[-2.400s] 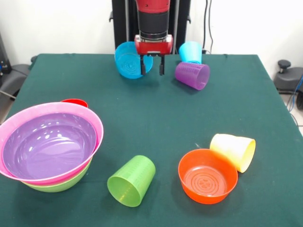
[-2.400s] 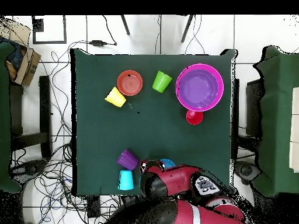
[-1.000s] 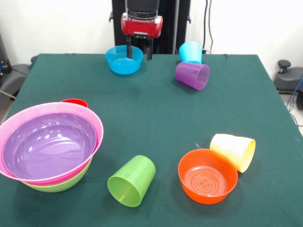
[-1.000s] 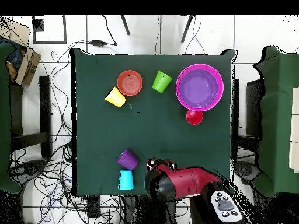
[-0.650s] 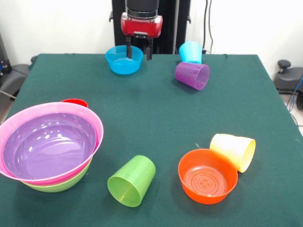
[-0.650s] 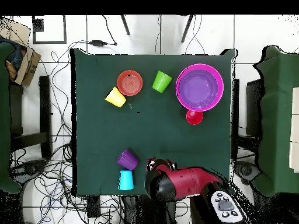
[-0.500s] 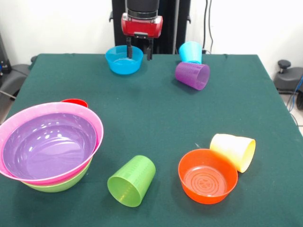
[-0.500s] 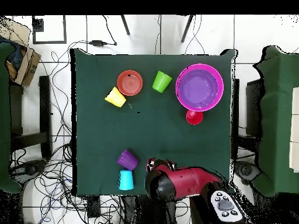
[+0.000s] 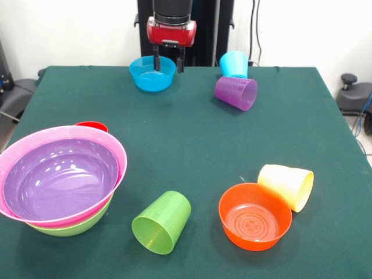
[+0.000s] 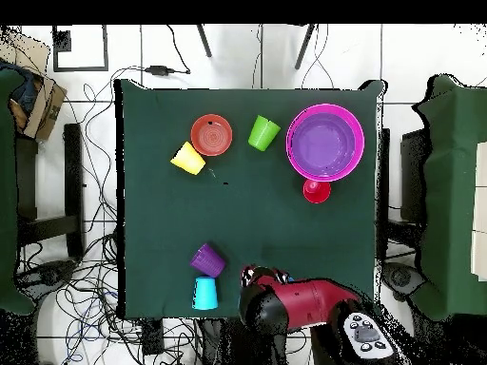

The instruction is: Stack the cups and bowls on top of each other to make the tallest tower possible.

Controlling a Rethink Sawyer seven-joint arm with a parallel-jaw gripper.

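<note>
The claw (image 9: 168, 60) hangs at twelve o'clock, fingers spread astride the blue bowl (image 9: 152, 74) rim. Overhead, the arm hides that bowl. Nested big bowls (image 9: 60, 179) sit at eight o'clock, half-hiding something red (image 9: 92, 125).

A dark green table (image 9: 186, 133) with coloured plastic bowls and cups scattered across it.

At the near left corner in the front view, a lime green bowl (image 9: 70, 226) sits on the table beneath nested pink and purple bowls, with a small red object (image 9: 92, 125) just behind. A lime green cup (image 9: 161, 222) lies on its side, beside an upright orange bowl (image 9: 255, 216) touching a tipped pale yellow cup (image 9: 287, 185). At the far edge stand a blue bowl (image 9: 152, 73), a light blue cup (image 9: 234, 63) and a purple cup (image 9: 236, 92) on its side.
</note>
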